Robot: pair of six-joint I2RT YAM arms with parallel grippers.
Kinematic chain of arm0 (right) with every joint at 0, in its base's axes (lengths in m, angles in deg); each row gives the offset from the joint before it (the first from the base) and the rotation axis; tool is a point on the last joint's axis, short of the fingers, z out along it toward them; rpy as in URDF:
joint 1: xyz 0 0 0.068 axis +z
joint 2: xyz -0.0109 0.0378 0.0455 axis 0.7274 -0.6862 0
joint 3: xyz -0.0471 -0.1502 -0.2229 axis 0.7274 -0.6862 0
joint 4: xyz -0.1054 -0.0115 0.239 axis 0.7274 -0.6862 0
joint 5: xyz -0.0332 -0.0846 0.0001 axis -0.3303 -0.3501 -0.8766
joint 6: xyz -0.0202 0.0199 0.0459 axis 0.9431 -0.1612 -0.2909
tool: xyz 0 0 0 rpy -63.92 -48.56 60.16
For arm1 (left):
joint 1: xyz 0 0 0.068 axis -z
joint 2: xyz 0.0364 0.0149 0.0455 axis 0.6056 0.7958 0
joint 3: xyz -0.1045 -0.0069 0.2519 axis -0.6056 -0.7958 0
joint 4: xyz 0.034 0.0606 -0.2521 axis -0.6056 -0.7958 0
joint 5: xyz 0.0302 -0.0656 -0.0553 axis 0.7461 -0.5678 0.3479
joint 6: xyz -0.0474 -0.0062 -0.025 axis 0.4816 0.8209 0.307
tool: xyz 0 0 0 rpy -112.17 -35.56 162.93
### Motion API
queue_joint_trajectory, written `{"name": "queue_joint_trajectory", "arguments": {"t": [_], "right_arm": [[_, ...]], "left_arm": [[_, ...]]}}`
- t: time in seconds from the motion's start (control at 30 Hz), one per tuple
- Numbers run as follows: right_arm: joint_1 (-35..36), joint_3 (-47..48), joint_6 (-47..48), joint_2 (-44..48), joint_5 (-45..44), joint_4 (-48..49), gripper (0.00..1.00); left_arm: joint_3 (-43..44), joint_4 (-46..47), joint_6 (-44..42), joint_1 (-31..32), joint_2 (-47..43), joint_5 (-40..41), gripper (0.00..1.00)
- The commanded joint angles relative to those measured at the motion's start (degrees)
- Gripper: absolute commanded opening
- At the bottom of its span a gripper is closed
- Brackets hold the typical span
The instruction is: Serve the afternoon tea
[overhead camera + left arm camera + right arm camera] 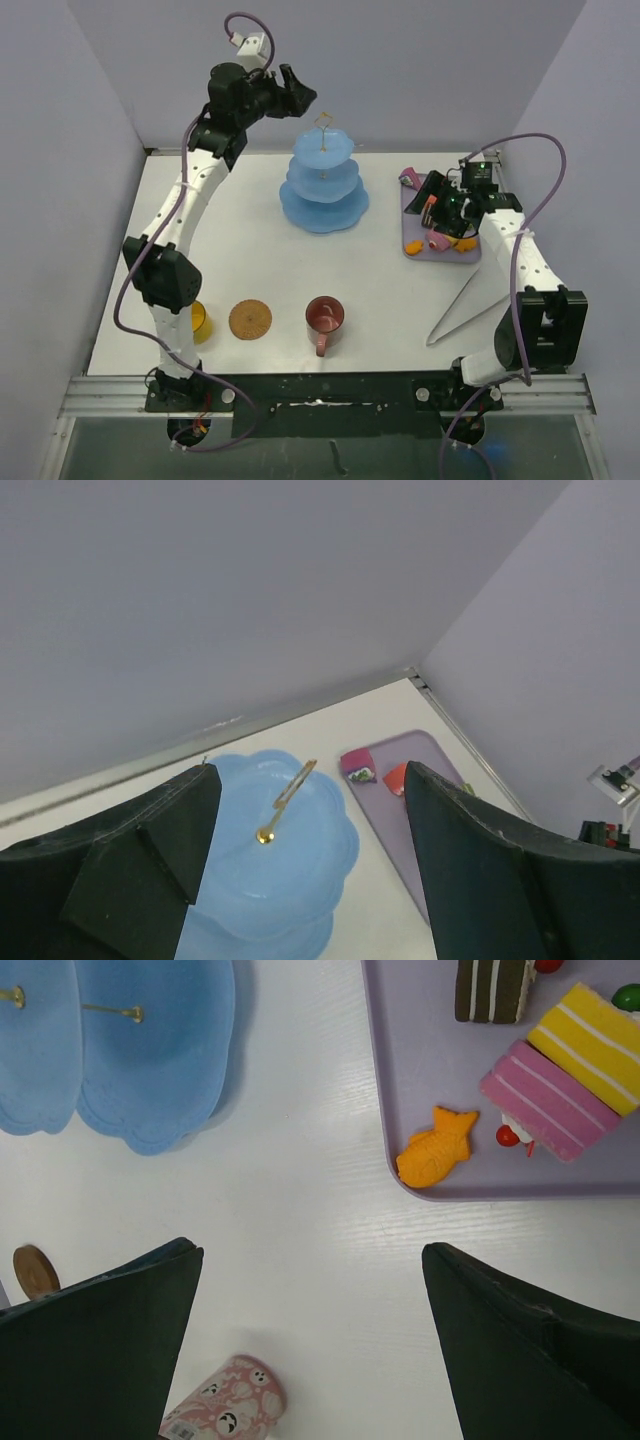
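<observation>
Currently seeing blue three-tier stand (290,850) just below and ahead of left gripper (312,770), held high, jaws apart, empty. Toy cakes (545,1100) on lilac tray (400,1080), ahead-right of right gripper (310,1255); jaws wide apart, nothing held. Red mug (325,318), coaster (250,319), yellow mug (199,322) well behind both, at near edge of surface (260,250).

No legible text anywhere; the sticker (179,1427) on the pink mug (225,1400) is too small to read.

White table (260,260): stand (323,185), tray (420,1080), coaster (250,319), tongs (453,306)
</observation>
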Motion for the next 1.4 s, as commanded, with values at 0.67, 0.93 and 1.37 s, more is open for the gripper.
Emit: {"name": "queue_joint_trajectory", "arguments": {"t": [0.67, 0.93, 1.37], "right_arm": [[-1.8, -4.8, 0.2, 10.1, -5.3, -0.6, 0.98], [-2.3, -5.4, -1.1, 10.3, -5.4, -1.2, 0.98], [-2.4, -7.4, -2.9, 12.3, -7.0, -2.3, 0.98]], "left_arm": [[0.3, 10.1, -6.2, 0.1, 8.4, -11.1, 0.53], [4.5, 8.2, -8.6, 1.1, 11.5, -9.3, 0.4], [4.2, 7.6, -9.2, 3.6, 11.4, -8.3, 0.26]]}}
